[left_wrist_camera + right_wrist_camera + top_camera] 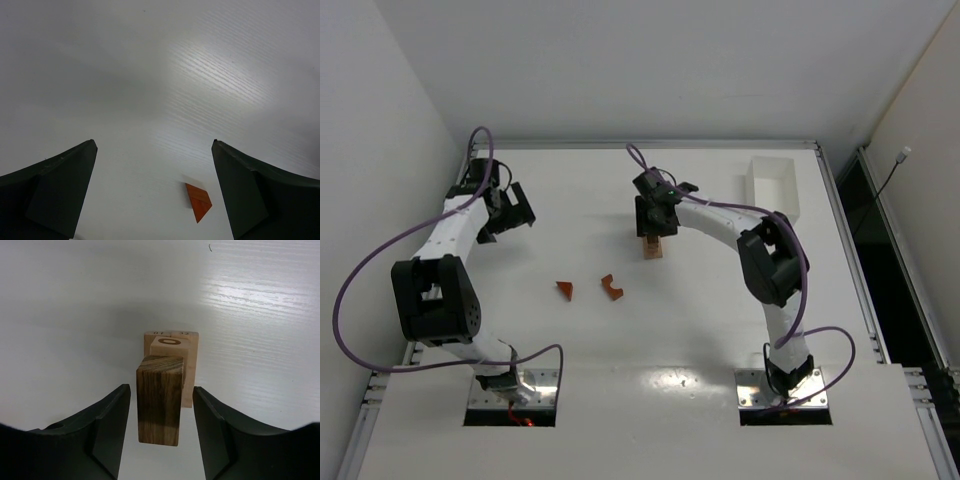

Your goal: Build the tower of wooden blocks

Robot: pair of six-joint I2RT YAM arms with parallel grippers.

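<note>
My right gripper [655, 222] hovers over a small stack of blocks [652, 248] at the table's middle back. In the right wrist view a dark striped wood block [159, 400] stands upright between my open fingers [161, 387], with a gap on each side. Pale tan blocks [187, 365] sit just behind it. A reddish-brown wedge [565, 289] and a reddish-brown arch piece [612, 287] lie apart on the table. My left gripper [510, 212] is open and empty at the far left. The wedge [198, 201] shows below its fingers [154, 142].
A white rectangular tray [772, 185] stands at the back right. Raised rails edge the table at the back and sides. Purple cables loop off both arms.
</note>
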